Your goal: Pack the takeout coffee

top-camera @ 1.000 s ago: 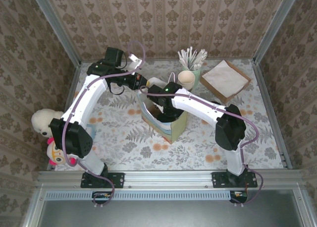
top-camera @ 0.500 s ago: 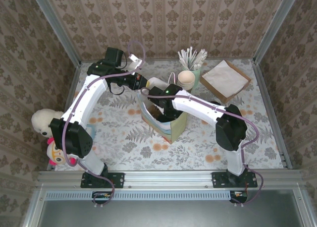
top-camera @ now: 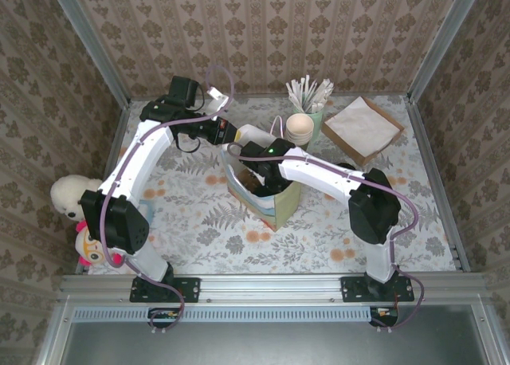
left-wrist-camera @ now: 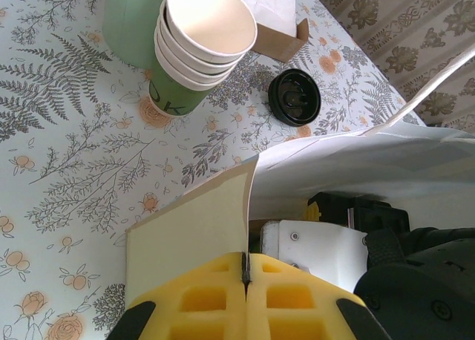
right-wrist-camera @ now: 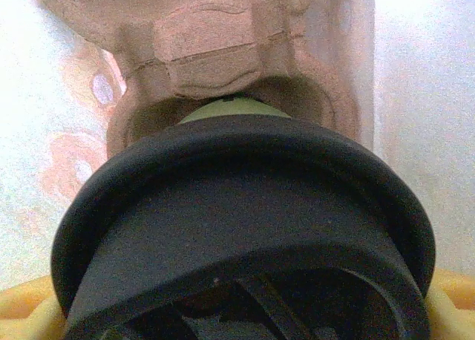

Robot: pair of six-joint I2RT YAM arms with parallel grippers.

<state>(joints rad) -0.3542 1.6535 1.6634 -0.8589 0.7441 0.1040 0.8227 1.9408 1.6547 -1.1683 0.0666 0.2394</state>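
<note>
The takeout coffee [right-wrist-camera: 237,206] is close up in the right wrist view: its black lid is nearest, with a sliver of green cup behind it. My right gripper [right-wrist-camera: 237,314] holds it, and yellow fingers [right-wrist-camera: 18,314] show at both lower corners. The cup hangs inside the paper bag [top-camera: 271,202], just above a brown pulp cup carrier [right-wrist-camera: 215,50]. My left gripper [left-wrist-camera: 245,277] is shut on the bag's rim [left-wrist-camera: 249,206] and holds the mouth wide. The right arm [left-wrist-camera: 334,251] reaches down into the bag.
A stack of lidless green cups [left-wrist-camera: 200,43] and a loose black lid [left-wrist-camera: 295,96] stand behind the bag. A green holder of stirrers [top-camera: 309,98] and a napkin box [top-camera: 362,127] sit at the back right. Two plush toys [top-camera: 76,213] lie at the left edge.
The right wrist has hardly moved in the bag. The left gripper keeps its hold on the rim.
</note>
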